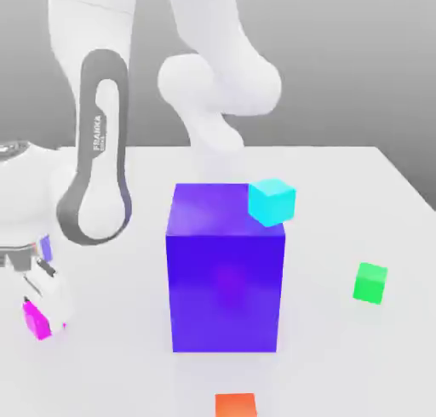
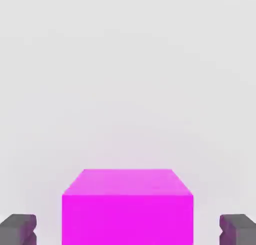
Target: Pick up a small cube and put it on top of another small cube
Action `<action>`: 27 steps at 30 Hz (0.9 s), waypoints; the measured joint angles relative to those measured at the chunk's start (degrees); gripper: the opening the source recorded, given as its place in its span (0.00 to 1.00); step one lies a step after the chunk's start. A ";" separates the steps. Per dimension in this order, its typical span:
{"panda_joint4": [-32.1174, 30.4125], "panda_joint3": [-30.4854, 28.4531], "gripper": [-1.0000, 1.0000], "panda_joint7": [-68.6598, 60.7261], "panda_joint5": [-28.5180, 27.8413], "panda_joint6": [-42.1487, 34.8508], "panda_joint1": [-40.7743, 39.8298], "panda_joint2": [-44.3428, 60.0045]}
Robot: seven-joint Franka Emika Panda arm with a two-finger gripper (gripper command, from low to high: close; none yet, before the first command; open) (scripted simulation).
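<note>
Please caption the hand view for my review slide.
Magenta cube between the gripper's two open fingers, above a pale surface.

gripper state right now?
Gripper: open, fingers on either side of the magenta cube with a gap to each; not gripping it.

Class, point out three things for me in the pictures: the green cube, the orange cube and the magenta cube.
Green cube (image 1: 370, 283): exterior view, on its front face.
Orange cube (image 1: 236, 406): exterior view, on its visible upper part.
Magenta cube (image 2: 127, 220): hand view, on its nearer, brighter face.
</note>
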 joint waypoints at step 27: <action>0.62 15.15 0.00 -13.80 -12.71 -9.10 29.29 -18.73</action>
